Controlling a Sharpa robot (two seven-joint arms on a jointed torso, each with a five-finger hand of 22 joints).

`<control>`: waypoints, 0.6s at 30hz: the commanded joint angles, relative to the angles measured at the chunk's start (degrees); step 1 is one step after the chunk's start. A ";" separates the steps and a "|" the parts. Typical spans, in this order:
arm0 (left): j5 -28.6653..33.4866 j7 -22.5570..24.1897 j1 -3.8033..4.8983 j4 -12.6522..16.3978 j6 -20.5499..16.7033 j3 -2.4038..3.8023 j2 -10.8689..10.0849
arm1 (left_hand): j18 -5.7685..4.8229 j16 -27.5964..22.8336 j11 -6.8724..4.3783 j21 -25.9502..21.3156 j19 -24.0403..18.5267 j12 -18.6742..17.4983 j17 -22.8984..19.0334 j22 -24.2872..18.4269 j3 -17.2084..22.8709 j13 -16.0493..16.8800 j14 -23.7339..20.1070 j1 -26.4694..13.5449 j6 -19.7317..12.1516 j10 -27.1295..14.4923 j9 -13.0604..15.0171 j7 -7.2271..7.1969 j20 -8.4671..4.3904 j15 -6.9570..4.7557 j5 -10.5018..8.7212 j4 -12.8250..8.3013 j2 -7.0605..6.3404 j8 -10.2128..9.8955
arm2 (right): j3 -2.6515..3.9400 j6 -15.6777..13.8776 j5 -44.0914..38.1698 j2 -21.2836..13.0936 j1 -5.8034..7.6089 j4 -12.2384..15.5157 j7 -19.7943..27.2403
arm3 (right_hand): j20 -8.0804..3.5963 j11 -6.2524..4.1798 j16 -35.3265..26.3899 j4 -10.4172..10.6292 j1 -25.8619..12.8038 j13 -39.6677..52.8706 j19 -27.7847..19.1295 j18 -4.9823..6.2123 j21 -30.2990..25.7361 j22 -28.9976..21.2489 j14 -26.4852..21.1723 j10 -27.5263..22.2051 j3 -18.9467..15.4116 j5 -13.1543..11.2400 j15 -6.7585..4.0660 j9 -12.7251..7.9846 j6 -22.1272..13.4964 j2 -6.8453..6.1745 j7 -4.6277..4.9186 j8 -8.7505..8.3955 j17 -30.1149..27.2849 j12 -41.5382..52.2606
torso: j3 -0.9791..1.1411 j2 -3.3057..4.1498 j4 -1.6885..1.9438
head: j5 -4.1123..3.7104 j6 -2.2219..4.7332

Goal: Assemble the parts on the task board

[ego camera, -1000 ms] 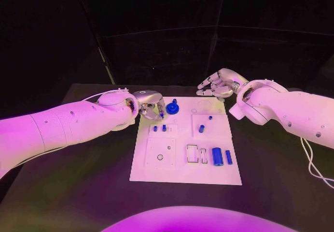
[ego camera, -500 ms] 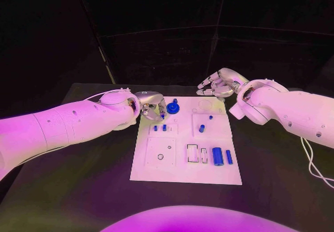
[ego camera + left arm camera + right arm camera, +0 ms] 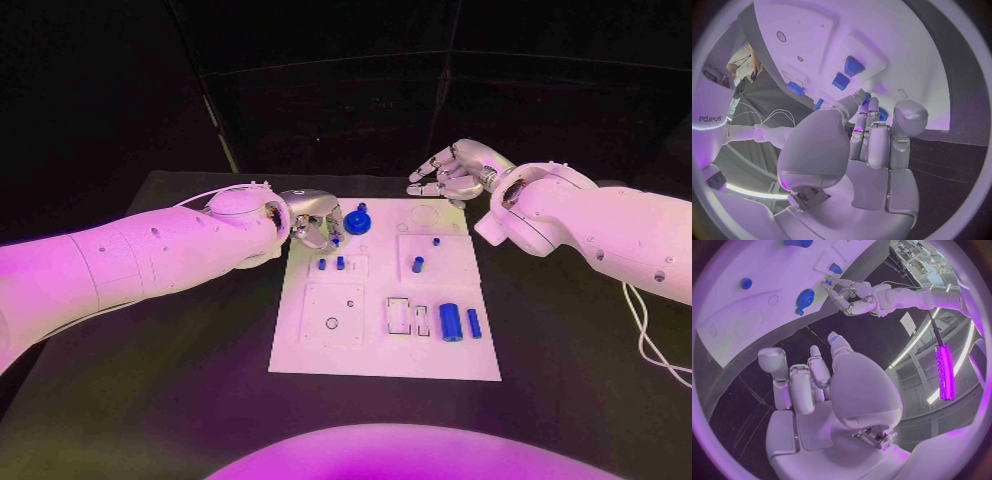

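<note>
A white task board (image 3: 387, 345) lies lengthwise in the middle of the black table (image 3: 159, 380), its face cut with square and round recesses and dotted with small blue parts. At its far end stands a round blue gear-like piece (image 3: 358, 222) with a small blue piece beside its far edge. Nearer the middle, two short blue pegs (image 3: 330, 264) stand side by side on the left, with one upright blue pin (image 3: 418, 266) and a tiny blue stud (image 3: 436, 242) to their right. Toward the near end, a thick blue cylinder (image 3: 451, 323) and a thinner blue bar (image 3: 473, 324) lie side by side, just beside two open rectangular slots (image 3: 405, 318).

The left hand (image 3: 312, 222) sits at the board's far left corner, just beside the gear-like piece, its fingers curled downward close together; whether they have hold of anything cannot be told. The right hand (image 3: 459, 172) hovers beyond the board's far right corner, well apart from the parts, its fingers loosely bent and spread, with nothing in them.
</note>
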 commanded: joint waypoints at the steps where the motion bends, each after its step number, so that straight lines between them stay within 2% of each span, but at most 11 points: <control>1: 0.17 -0.67 -0.01 0.01 1.33 -0.03 0.07 | -0.76 0.21 0.08 -0.10 0.81 -0.23 -0.09 -0.05 0.31 -0.04 1.54 -0.47 0.27 0.39 -0.06 0.12 -0.19 -0.23 -0.26 -0.10 -0.05 -0.35 | 0.03 -0.03 0.02 0.03 0.10 0.04 0.50 | 0.08 -0.05 -0.15 0.26 0.04 0.04 -0.45 0.85 -0.26 0.06 3.19 -0.43 0.04 0.07 -0.31 -0.07 -0.33 0.37 -0.15 0.14 3.14 -0.09 | -0.01 0.00 0.02 | 0.01 -0.06; 8: 0.17 -0.73 -0.04 -0.23 1.54 -0.03 0.25 | -0.76 0.17 0.16 -0.19 0.74 -0.67 -0.19 -0.06 0.43 -0.09 1.49 -0.67 -0.02 0.15 -0.25 0.18 -0.16 -0.17 -0.26 -0.13 -0.16 -0.66 | 0.03 -0.05 0.02 0.06 0.10 0.03 0.52 | 0.08 -0.05 -0.15 0.26 0.04 0.04 -0.45 0.85 -0.26 0.06 3.19 -0.43 0.04 0.07 -0.31 -0.07 -0.33 0.37 -0.15 0.14 3.14 -0.09 | 0.00 0.02 0.00 | 0.01 -0.07; 18: 0.17 -0.90 -0.09 -0.37 1.57 -0.03 0.23 | -0.77 -0.23 1.22 -0.87 0.40 -3.80 -1.16 -0.34 0.96 -0.37 1.22 -1.94 -3.17 -2.98 -1.76 0.87 0.40 0.63 -0.28 -0.20 -1.51 -3.12 | 0.03 -0.10 0.02 -0.03 0.10 0.02 0.50 | 0.08 -0.05 -0.15 0.26 0.04 0.04 -0.45 0.85 -0.26 0.06 3.19 -0.43 0.04 0.07 -0.31 -0.07 -0.33 0.37 -0.15 0.14 3.14 -0.09 | 0.01 -0.02 0.05 | -0.06 -0.06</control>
